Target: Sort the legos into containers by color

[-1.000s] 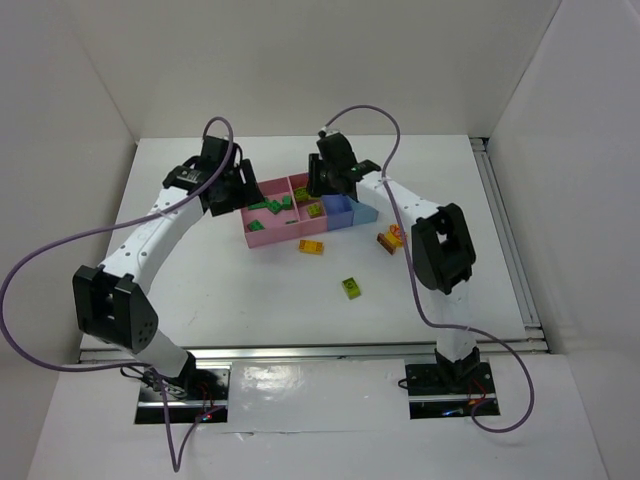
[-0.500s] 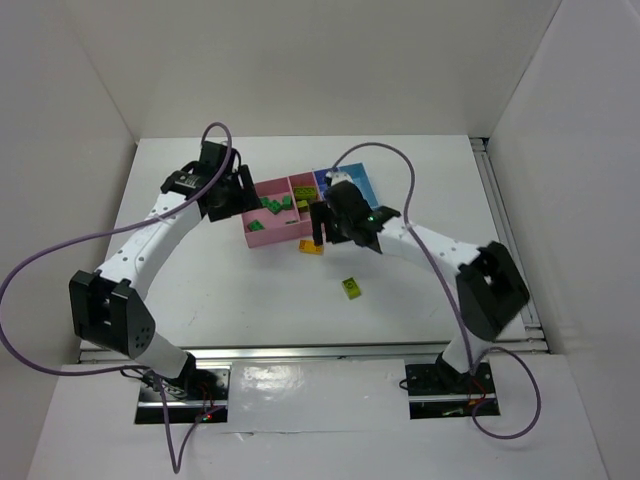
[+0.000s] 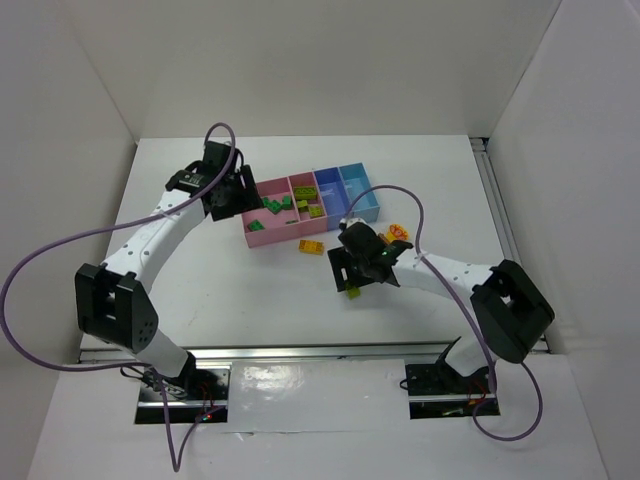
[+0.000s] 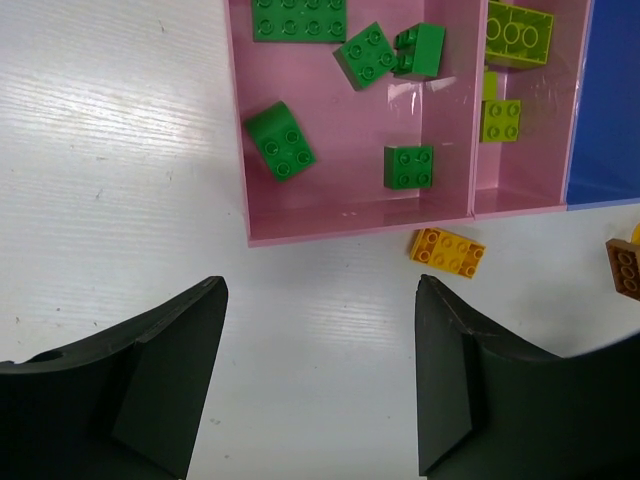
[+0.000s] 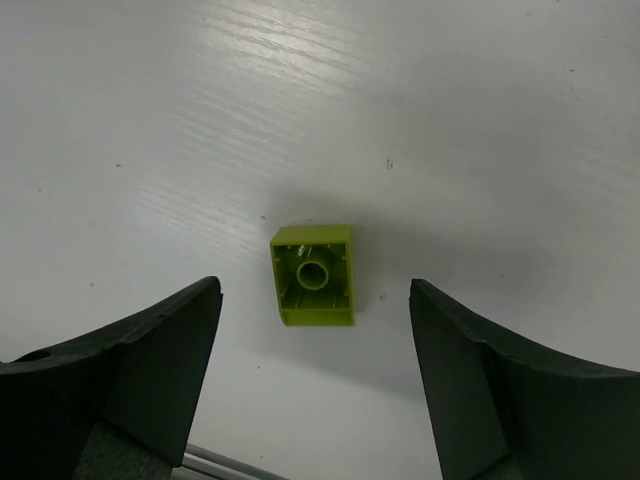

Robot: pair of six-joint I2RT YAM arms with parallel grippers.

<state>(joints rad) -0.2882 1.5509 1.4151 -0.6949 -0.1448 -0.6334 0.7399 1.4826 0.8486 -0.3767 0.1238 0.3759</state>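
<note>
Right wrist view has the right end effector [image 5: 313, 290] hanging over the white tabletop [image 5: 480, 120], fingers wide apart and gripping nothing. A lime-green brick [image 5: 313, 275] lies between them, touching neither, flipped so its hollow underside faces up. From the top external view this brick is the piece nearest the arm bases, well apart from the bins. Farther back, an orange-yellow brick [image 4: 447, 252] lies on the tabletop just beside the front wall of the bins, and a brown piece [image 4: 625, 268] sits to its right at the frame edge. The left end effector [image 4: 320, 300], fingers likewise spread and empty, hovers over tabletop in front of the wide pink bin [image 4: 240, 190], which holds five dark green bricks [image 4: 282, 142]. The narrower pink bin [image 4: 535, 160] beside it holds lime-green bricks [image 4: 500, 120]. Next come the violet-blue bin [image 4: 610, 100] and the light blue bin [image 3: 358, 195].
</note>
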